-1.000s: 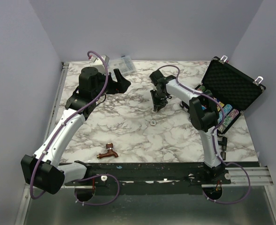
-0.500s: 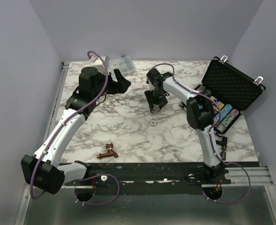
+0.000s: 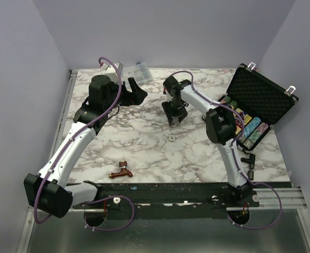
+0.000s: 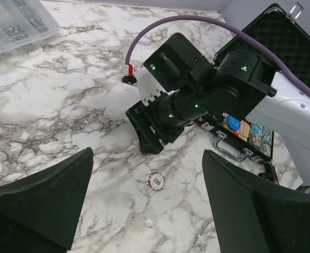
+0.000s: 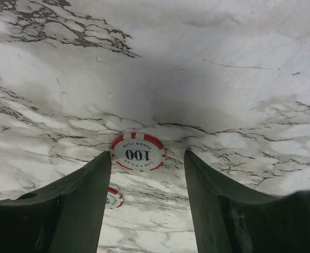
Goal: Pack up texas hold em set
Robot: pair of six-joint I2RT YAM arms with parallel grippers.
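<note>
The black foam-lined case (image 3: 262, 97) stands open at the right, with multicoloured chip rows (image 3: 249, 129) in its base. My right gripper (image 3: 172, 119) is open and points down at the table middle. In the right wrist view its jaws (image 5: 147, 158) stand apart over a red-and-white "100" chip (image 5: 138, 152) lying flat at the fingertips. A second such chip (image 5: 112, 198) lies nearby, partly hidden by a finger; it also shows in the top view (image 3: 172, 138) and the left wrist view (image 4: 156, 181). My left gripper (image 3: 139, 94) is open and empty, held above the table at the back left.
A clear plastic compartment box (image 3: 139, 71) sits at the back edge. A copper faucet (image 3: 121, 171) lies near the front left. Two small black pieces (image 3: 248, 159) lie in front of the case. The case handle (image 4: 231, 149) faces the table middle.
My right gripper has shifted slightly to the left over the table middle. The left arm and the chips have not moved.
</note>
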